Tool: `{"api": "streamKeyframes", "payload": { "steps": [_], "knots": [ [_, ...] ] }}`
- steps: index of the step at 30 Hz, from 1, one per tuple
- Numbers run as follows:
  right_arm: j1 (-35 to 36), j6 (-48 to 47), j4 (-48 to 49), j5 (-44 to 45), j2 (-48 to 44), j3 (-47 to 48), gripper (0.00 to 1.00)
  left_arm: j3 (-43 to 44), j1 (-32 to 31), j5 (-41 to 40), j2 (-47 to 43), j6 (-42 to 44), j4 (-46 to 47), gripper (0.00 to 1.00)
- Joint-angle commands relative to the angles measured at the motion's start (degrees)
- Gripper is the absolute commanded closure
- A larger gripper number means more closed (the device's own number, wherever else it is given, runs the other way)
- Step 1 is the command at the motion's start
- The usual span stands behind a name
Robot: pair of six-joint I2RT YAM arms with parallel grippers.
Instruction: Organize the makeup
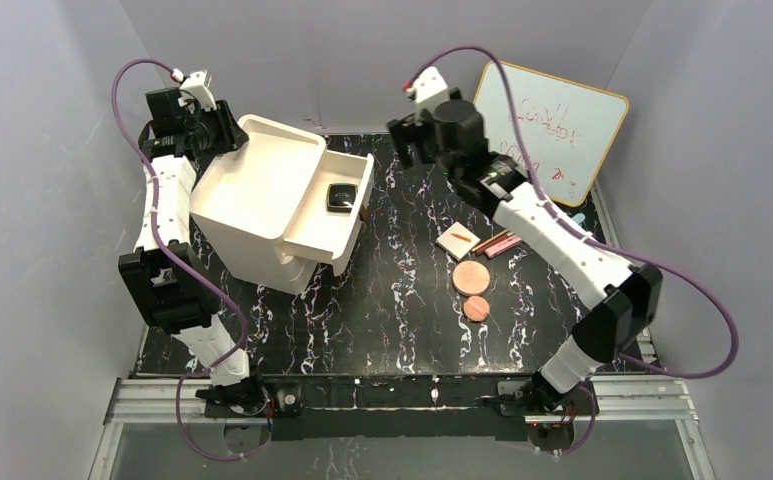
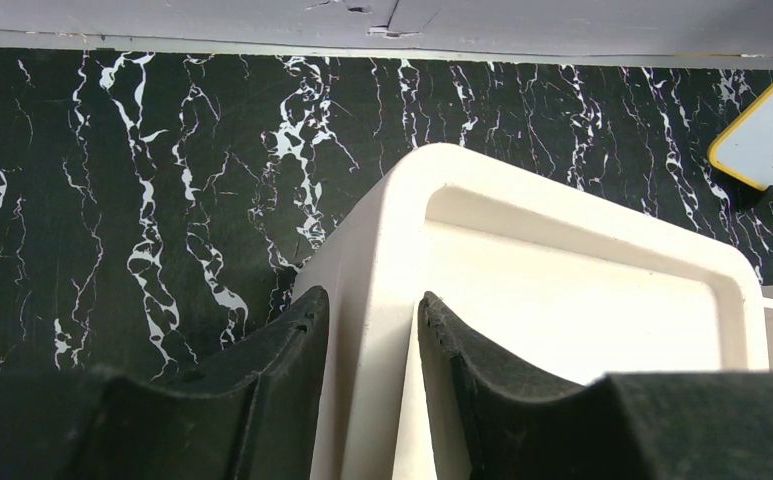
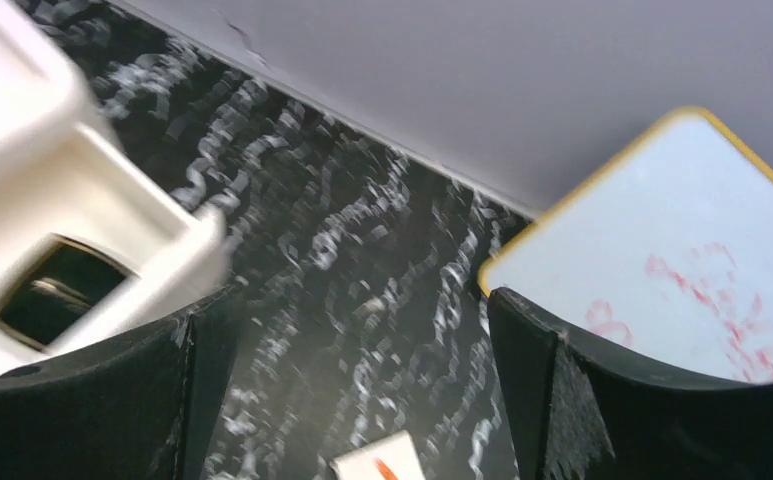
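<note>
Firmly, I am clamping my left end effector (image 2: 372, 320) on the drawer box (image 2: 382, 220) wall; my right end effector (image 3: 352, 320), spread apart, should centre squarely over the larger disc (image 1: 470, 275).

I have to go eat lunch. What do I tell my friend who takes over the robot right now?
The left gripper is shut on the side wall of the white drawer box.
The right gripper is open and empty, above the table beside the open drawer.
Done: the black square compact lies in the drawer.
Left: the small white square item, two slim sticks, the larger copper-pink disc and the smaller disc lie on the table, right of the box. They probably go in next.
</note>
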Motion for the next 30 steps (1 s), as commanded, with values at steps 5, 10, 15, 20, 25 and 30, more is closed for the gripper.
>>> {"api": "streamKeyframes", "payload": {
  "steps": [5, 10, 15, 20, 25, 30],
  "knots": [
    [-11.4, 0.5, -4.1, -10.1, -7.5, -20.0, 0.01, -0.2, 0.2, 1.9, 0.8, -0.7, -1.9, 0.63],
    [-13.1, 0.5, -10.2, -11.9, -3.7, -22.7, 0.01, -0.2, 0.1, 2.3, 0.8, -0.9, -1.9, 0.63],
    [-13.2, 0.5, -12.4, -9.6, 1.9, -22.4, 0.01, -0.2, 0.2, 2.5, 0.7, -1.0, -1.7, 0.62],
    [-14.0, 0.5, -15.2, -9.9, 8.9, -20.8, 0.01, -0.4, 0.1, 2.4, 0.5, -0.8, -1.7, 0.62],
    [-14.4, 0.5, -12.4, -11.4, 11.4, -24.7, 0.01, -0.5, 0.2, 2.3, 0.6, -0.6, -1.7, 0.62],
    [-17.4, 2.2, -10.5, -17.4, 12.2, -25.8, 0.00, -0.5, 0.2, 2.4, 0.9, -0.8, -1.7, 0.62]
  ]
}}
